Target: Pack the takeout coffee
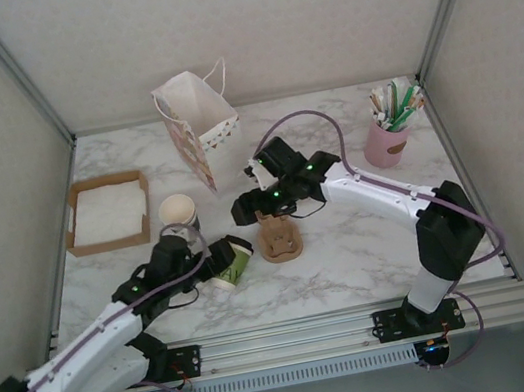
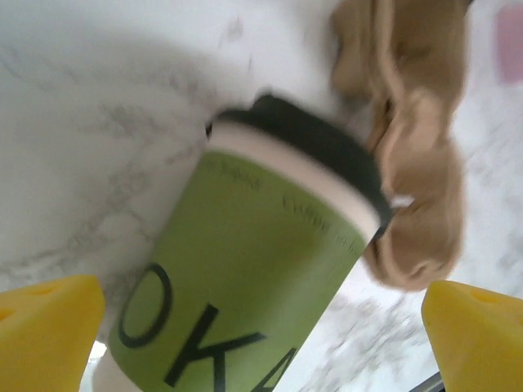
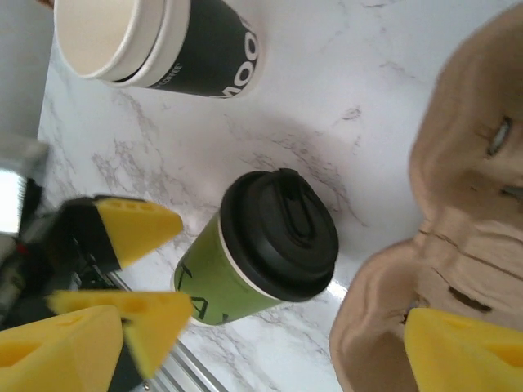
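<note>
The takeout coffee (image 1: pixel 234 262), a green paper cup with a black lid (image 3: pixel 279 237), leans between the spread fingers of my left gripper (image 1: pixel 215 258). In the left wrist view the cup (image 2: pixel 245 278) lies between the yellow fingertips (image 2: pixel 49 327) and there is a gap on its right side; this gripper (image 2: pixel 261 294) is open. The picture there is blurred. My right gripper (image 1: pixel 269 205) hangs open above the brown cardboard carrier (image 1: pixel 280 240). Nothing is between the jaws of my right gripper (image 3: pixel 265 327), and the carrier (image 3: pixel 458 229) is by its right finger.
A stack of lidless cups (image 1: pixel 179 215) stands just behind the left gripper. A patterned paper bag (image 1: pixel 199 126) stands open at the back. A cardboard tray of napkins (image 1: pixel 80 240) lies at the left. A pink pot of sticks (image 1: pixel 387 141) stands at the far right.
</note>
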